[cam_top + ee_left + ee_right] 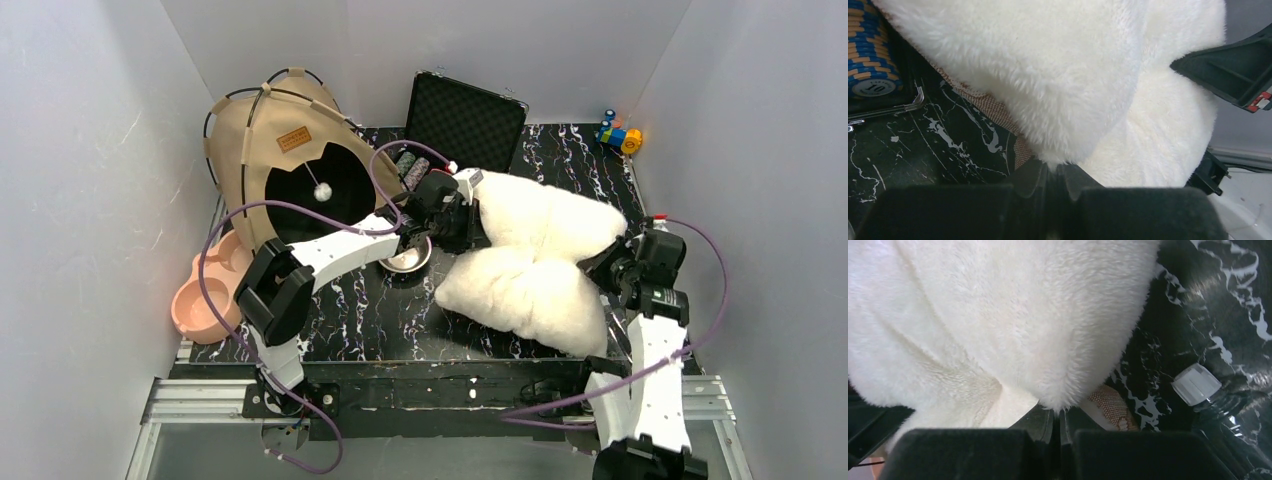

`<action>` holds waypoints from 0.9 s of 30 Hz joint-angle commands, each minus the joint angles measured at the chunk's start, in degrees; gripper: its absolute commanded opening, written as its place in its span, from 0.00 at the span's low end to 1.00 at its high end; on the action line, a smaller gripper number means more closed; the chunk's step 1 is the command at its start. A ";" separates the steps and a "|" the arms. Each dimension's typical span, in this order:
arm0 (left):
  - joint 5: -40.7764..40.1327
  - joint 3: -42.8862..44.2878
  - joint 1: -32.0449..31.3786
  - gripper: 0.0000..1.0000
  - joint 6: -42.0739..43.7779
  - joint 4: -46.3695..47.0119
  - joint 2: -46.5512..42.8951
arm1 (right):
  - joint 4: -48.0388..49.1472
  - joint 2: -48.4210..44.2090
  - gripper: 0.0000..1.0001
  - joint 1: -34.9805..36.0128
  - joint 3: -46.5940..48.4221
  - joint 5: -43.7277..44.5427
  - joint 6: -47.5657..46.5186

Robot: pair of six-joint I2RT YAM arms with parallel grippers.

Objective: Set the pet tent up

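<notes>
The tent (285, 165) is standing erected at the desk's (380, 310) far-left corner. The cushion (535, 260) is lying outside it, so bedding it inside is probably what is left. The left pincer (1054, 167) and right pincer (1058, 412) are each pinching a cushion edge. A chip (873, 87) is showing "10"; the tent's label (294, 139) is unreadable.

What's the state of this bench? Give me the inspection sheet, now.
Surface: black marbled tabletop.
Job's things: pet tent upright far left; white cushion outside it.
Clutter: pink double bowl, metal bowl, open black case, poker chips, toy, capped bottle.
Grippers: left gripper and right gripper, fingers shut on opposite cushion edges.
Cables: purple cables loop from both arms, one before the tent entrance.
Surroundings: grey walls on three sides.
</notes>
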 commanded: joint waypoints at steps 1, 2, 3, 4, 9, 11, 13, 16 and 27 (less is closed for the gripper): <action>-0.86 2.92 -1.39 0.00 3.32 0.21 -9.91 | 6.92 -7.70 0.01 0.00 6.45 -9.90 0.44; -2.81 2.18 -1.53 0.00 4.08 -1.25 -11.76 | 7.98 -8.82 0.01 0.07 6.95 -12.00 1.02; -4.82 0.97 -1.61 0.00 4.77 -3.05 -13.61 | 9.41 -9.87 0.01 0.09 7.34 -14.19 1.61; -7.16 -0.32 -1.71 0.00 5.83 -4.71 -15.86 | 10.67 -10.59 0.01 0.13 7.50 -16.17 2.52; -18.86 -10.49 -1.96 0.00 9.55 -9.81 -28.87 | 19.00 -12.07 0.01 3.13 5.86 -22.89 6.91; -22.19 -14.02 -1.91 0.00 10.22 -11.57 -32.69 | 21.62 -11.56 0.01 9.46 5.15 -20.42 7.27; -24.27 -16.33 -1.91 0.00 10.53 -14.31 -35.31 | 23.51 -9.58 0.01 18.51 5.51 -15.61 6.86; -29.36 -19.18 -1.89 0.00 8.60 -18.75 -39.39 | 26.25 -5.00 0.01 32.28 7.25 -8.34 5.33; -42.93 -32.75 -1.91 0.00 1.19 -26.85 -60.94 | 36.47 17.21 0.01 62.25 19.69 5.90 -1.87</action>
